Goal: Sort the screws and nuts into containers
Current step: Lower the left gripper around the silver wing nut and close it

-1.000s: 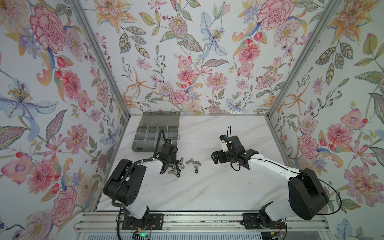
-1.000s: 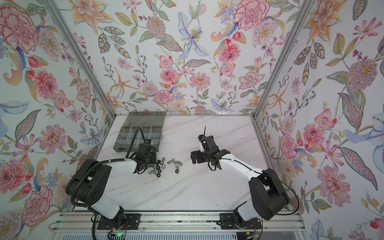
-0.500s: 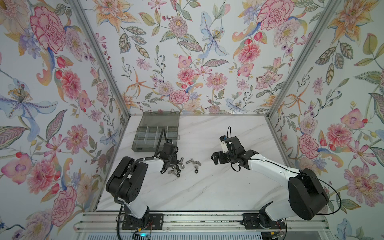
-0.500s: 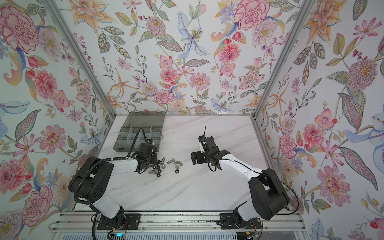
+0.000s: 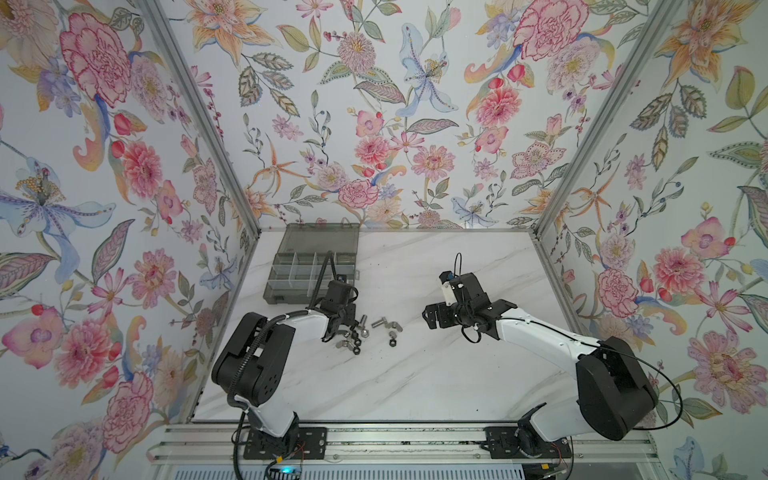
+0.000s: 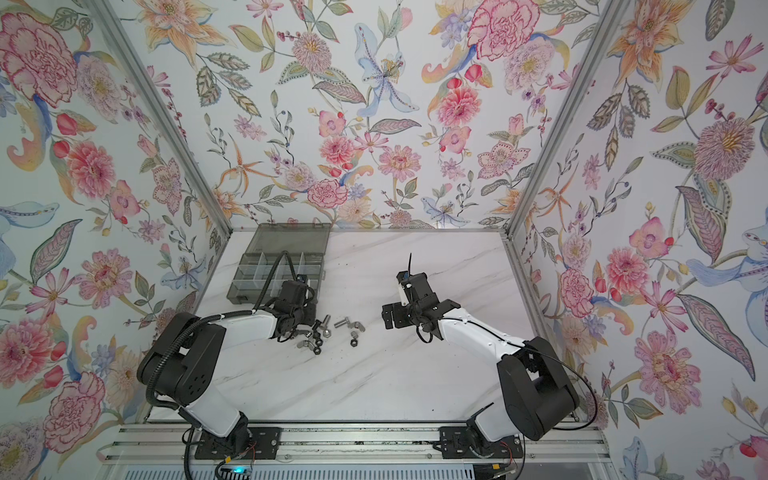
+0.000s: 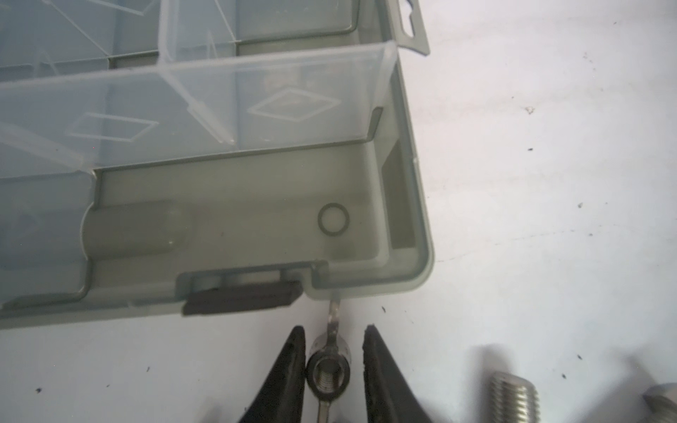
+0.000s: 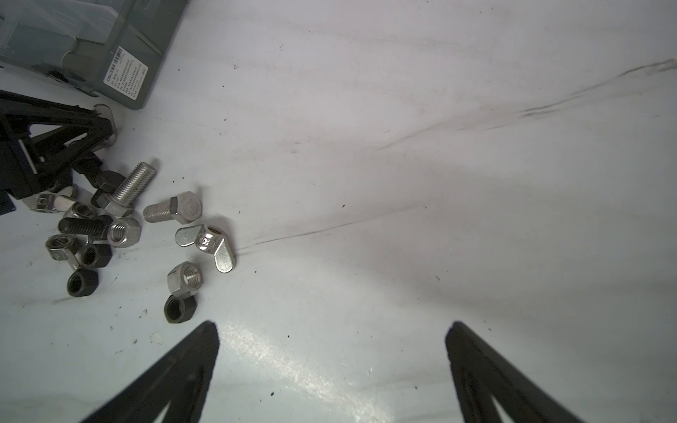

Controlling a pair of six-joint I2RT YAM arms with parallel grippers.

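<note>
Left pincer [image 7: 333, 327] is down at the worktop [image 7: 531, 219], set narrow and straddling a silver wing nut [image 7: 328, 370] just beside the front corner of the grey organiser box [image 7: 421, 219]. One finger looks like it's touching, with a sliver of gap on the other side. The other screws [image 8: 132, 186] and nuts [image 8: 185, 280] lie in a loose pile close by. Right pincer [image 8: 331, 329] hangs wide apart over bare worktop beside the pile.

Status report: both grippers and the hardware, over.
Left gripper straddles wing nut, not clamped. Right gripper open, holding nothing. Nut's wing tip at box wall.
</note>
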